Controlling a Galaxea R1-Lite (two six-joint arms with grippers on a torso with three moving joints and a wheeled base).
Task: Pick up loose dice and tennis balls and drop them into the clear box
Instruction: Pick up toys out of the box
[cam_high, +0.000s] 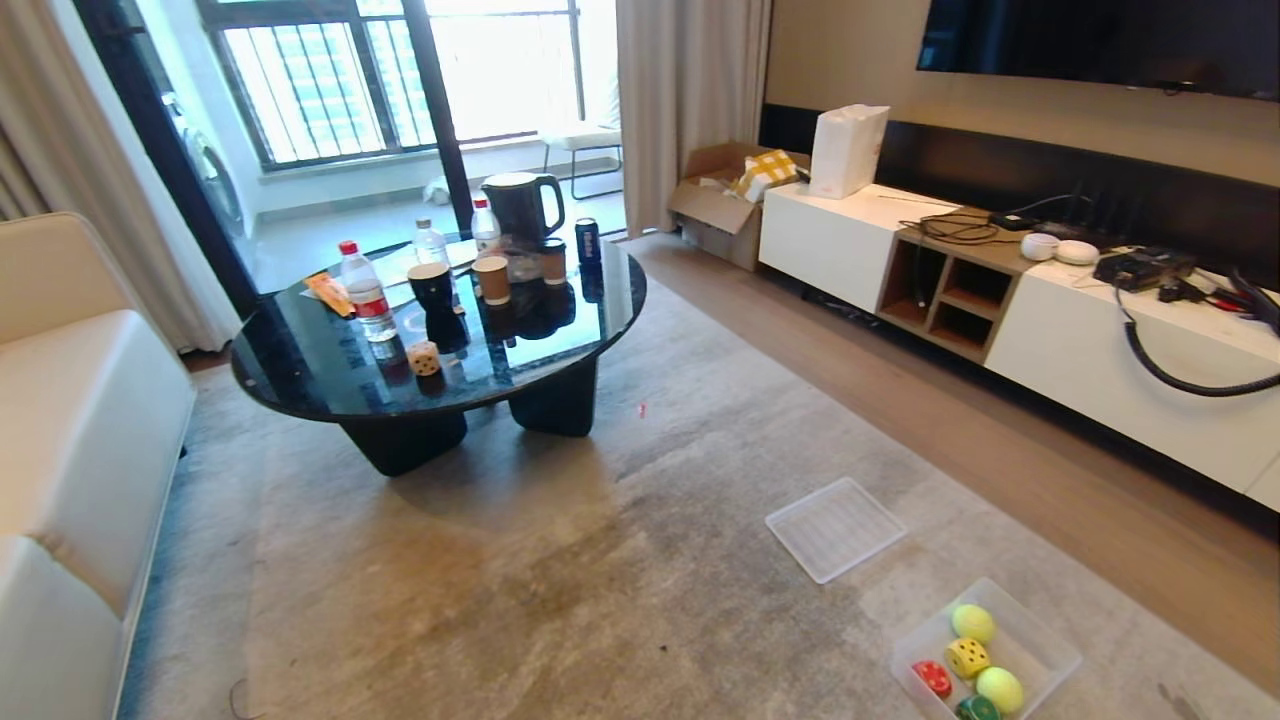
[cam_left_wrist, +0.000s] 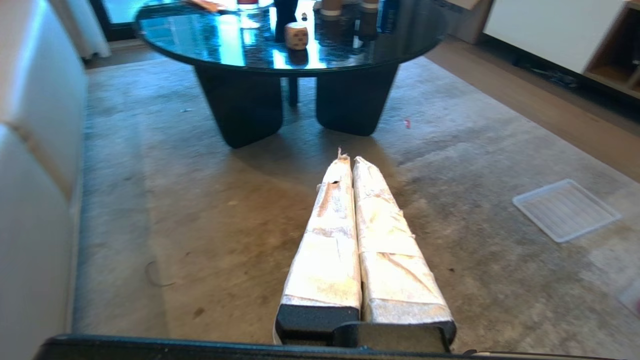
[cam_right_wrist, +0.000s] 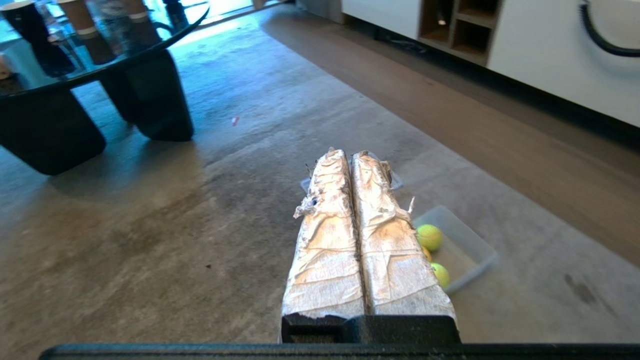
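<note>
Living-room carpet (cam_left_wrist: 210, 210), left pincer (cam_left_wrist: 348, 159) and right pincer (cam_right_wrist: 350, 154) both closed, empty, levelled low over floor

Bright window (cam_high: 400, 70) daylight, glare on glossy table (cam_high: 330, 350), edges warped.

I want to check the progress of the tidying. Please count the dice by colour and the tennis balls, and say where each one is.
Cream die: 1, on the black table
Red die: 1, in the clear box
Yellow die: 1, in the box
Green die: 1, in the box
Tennis balls: 2, in the box
Total: 6
</note>
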